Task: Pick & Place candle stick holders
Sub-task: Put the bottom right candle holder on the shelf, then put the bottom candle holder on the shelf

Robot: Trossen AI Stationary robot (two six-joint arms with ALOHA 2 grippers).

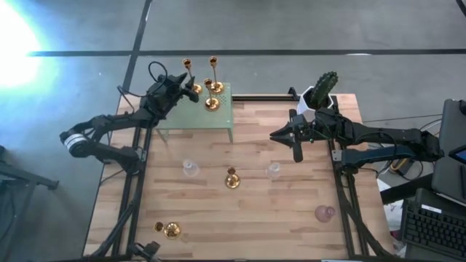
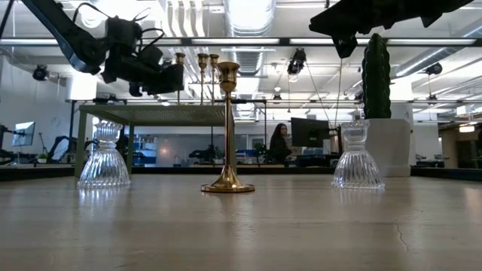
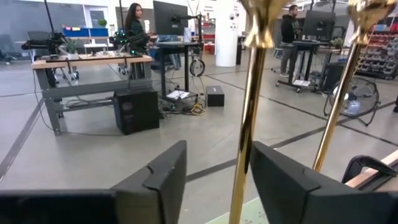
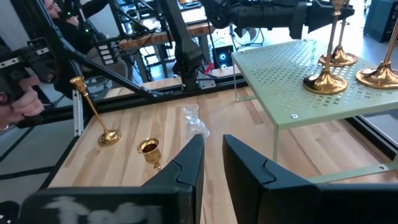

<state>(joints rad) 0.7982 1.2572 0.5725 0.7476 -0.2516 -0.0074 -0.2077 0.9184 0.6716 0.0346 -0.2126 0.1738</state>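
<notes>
Three gold candle stick holders stand on their round bases on a small green perforated table [image 1: 218, 116] at the far left. My left gripper [image 1: 194, 90] reaches level to the leftmost one [image 1: 191, 76]. It is open, a finger on each side of the thin stem [image 3: 247, 124]. More holders stand on the wooden table: a gold one [image 1: 232, 180] in the middle, two clear glass ones [image 1: 190, 168] [image 1: 273, 170], a pinkish glass one [image 1: 324, 213] and another tall gold one [image 1: 171, 230]. My right gripper [image 1: 277, 136] hovers above the table's right half, open by a narrow gap, with nothing between its fingers. My left gripper has the candlestick's stem [image 3: 244, 155] between its open fingers, which come in level and lie across it. The stem stands close beside one finger [image 3: 280, 180]; whether it touches that finger I cannot tell. The candlestick stands upright on the green table.
A white pot with a green cactus [image 1: 320, 93] stands at the far right, just behind my right arm. The green table's legs [image 1: 231, 135] rest on the wooden top. Bare wood lies along the near edge between the gold holder at the near left and the pinkish one.
</notes>
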